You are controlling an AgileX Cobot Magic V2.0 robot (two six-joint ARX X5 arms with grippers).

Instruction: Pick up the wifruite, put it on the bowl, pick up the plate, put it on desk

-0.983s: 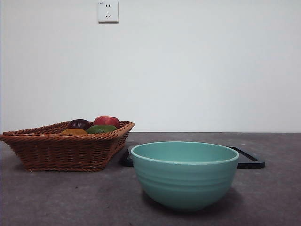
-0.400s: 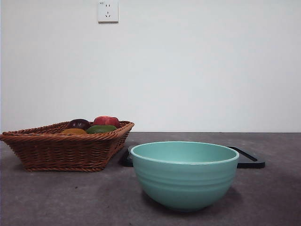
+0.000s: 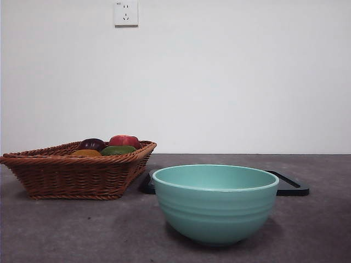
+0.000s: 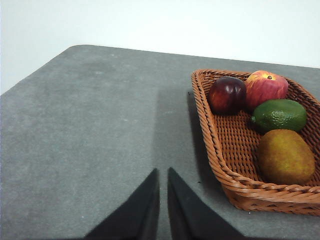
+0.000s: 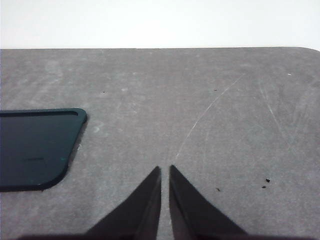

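One mint-green bowl stands nearest on the desk, with the wifruite lying in the wicker basket behind it.

The bowl point(image 3: 215, 203) is deep and round with faint ridges on its outside, and it sits on the grey-brown desk point(image 3: 82, 230) close to the near edge. Behind it lies one flat black tray point(image 3: 289, 183), partly hidden by the bowl. One brown basket point(image 3: 77, 172) holds four fruits: the dull orange-brown oval wifruite point(image 4: 285, 156) at its near end, then one green fruit point(image 4: 279, 115), one red fruit point(image 4: 266, 88) and one dark purple fruit point(image 4: 227, 95) farther back. The left gripper point(image 4: 163, 172) hovers over bare desk beside the basket, jaws clenched on nothing; the right gripper point(image 5: 165, 170) hangs near the tray's corner, jaws likewise pressed together.
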